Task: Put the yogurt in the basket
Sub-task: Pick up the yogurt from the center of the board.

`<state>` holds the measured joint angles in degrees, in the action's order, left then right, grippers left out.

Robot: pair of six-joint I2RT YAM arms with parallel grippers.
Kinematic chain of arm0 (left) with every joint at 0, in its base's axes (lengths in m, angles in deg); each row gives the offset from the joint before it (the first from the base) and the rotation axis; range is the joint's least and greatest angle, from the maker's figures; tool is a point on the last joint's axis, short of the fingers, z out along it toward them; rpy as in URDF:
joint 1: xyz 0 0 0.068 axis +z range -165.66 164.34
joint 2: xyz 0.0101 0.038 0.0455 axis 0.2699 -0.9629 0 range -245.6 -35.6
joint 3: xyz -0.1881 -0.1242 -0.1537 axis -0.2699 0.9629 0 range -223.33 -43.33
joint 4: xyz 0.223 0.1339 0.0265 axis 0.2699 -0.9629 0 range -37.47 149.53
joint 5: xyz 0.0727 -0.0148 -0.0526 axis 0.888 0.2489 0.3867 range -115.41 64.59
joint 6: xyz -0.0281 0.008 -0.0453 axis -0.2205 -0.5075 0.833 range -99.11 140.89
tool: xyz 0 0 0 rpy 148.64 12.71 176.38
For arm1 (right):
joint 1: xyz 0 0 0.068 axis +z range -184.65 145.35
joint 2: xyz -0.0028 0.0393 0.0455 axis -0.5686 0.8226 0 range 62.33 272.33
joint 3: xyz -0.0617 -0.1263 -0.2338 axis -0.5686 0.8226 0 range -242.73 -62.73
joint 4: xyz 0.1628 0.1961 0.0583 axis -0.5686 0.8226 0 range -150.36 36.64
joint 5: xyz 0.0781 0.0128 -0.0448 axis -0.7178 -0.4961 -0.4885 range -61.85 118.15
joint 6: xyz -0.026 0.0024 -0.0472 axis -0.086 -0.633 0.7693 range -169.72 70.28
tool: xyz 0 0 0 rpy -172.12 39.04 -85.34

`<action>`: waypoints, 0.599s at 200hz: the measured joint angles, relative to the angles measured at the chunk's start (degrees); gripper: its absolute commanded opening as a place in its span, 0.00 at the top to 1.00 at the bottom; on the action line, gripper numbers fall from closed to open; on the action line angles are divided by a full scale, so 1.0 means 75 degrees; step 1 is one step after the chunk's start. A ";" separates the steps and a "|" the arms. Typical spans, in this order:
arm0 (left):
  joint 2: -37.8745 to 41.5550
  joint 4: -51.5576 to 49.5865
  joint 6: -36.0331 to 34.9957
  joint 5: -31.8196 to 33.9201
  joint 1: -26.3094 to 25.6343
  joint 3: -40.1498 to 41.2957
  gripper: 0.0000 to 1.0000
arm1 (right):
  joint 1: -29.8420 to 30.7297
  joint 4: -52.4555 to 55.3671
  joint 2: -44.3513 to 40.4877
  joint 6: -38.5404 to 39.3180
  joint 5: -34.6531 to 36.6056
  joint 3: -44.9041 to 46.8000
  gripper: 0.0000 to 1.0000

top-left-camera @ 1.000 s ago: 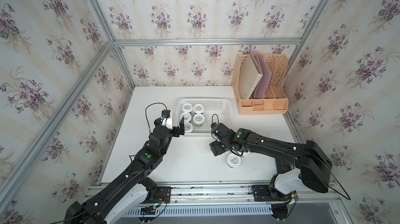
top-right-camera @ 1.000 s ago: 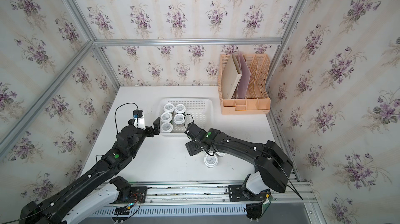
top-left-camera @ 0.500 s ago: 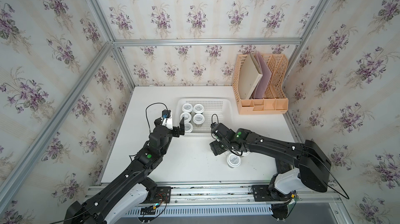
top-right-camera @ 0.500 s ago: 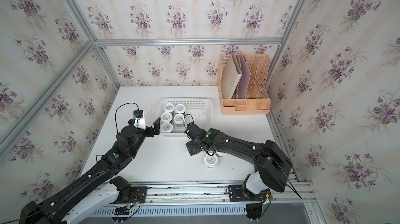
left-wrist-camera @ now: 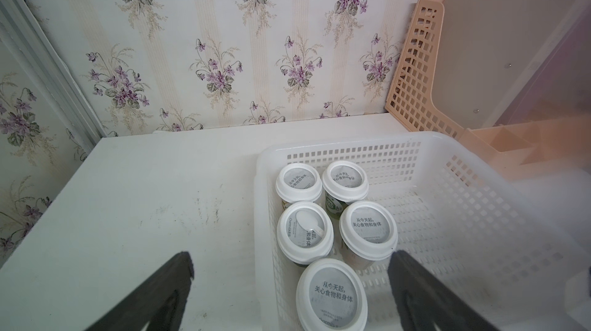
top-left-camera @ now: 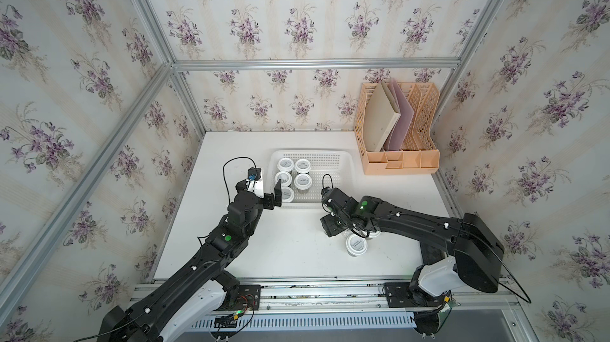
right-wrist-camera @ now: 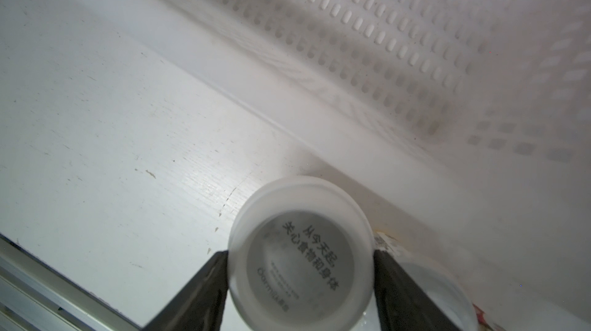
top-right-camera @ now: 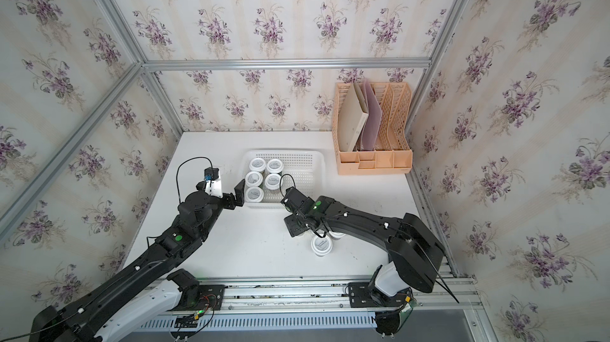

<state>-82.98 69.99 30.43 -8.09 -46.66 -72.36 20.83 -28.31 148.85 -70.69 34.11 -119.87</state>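
Observation:
The white basket (top-left-camera: 343, 153) (top-right-camera: 317, 153) (left-wrist-camera: 351, 144) stands mid-table with several yogurt cups (top-left-camera: 303, 181) (top-right-camera: 272, 181) (left-wrist-camera: 367, 230) upright in its left part. My left gripper (top-left-camera: 267, 188) (top-right-camera: 227, 190) (left-wrist-camera: 291, 259) hangs open over the basket's front left corner, holding nothing. My right gripper (top-left-camera: 341, 229) (top-right-camera: 302, 229) (right-wrist-camera: 300, 254) is low on the table in front of the basket, both fingers against the lid of one yogurt cup (right-wrist-camera: 300, 268). In both top views that cup is mostly hidden under the wrist. Two more cups (top-left-camera: 356, 244) (top-right-camera: 321, 245) (right-wrist-camera: 431, 281) stand beside it.
A peach file rack (top-left-camera: 396, 158) (top-right-camera: 373, 158) (left-wrist-camera: 412, 67) holding folders stands at the back right against the wall. The basket's perforated front wall (right-wrist-camera: 383, 41) lies close ahead of the right gripper. Papered walls enclose the table; a metal rail (top-left-camera: 313, 290) runs along its front.
The right gripper's fingers have drawn in onto the cup's lid. The left arm has stayed where it was, open.

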 measured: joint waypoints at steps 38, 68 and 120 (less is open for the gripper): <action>-0.0003 0.0000 -0.0003 0.0003 0.0000 0.0000 0.01 | 0.0000 0.0055 -0.0009 0.0000 0.0000 -0.0032 0.31; -0.0009 0.0003 0.0000 0.0006 0.0000 0.0000 0.01 | 0.0000 0.0242 -0.0111 0.0000 -0.0122 -0.0166 0.31; 0.0012 0.0006 0.0000 0.0023 0.0000 0.0003 0.01 | 0.0023 0.0446 -0.0396 0.0003 -0.0294 -0.0498 0.31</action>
<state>-82.89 70.03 30.43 -7.92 -46.66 -72.34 21.01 -24.97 145.88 -70.67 31.90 -123.61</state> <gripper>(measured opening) 0.992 0.689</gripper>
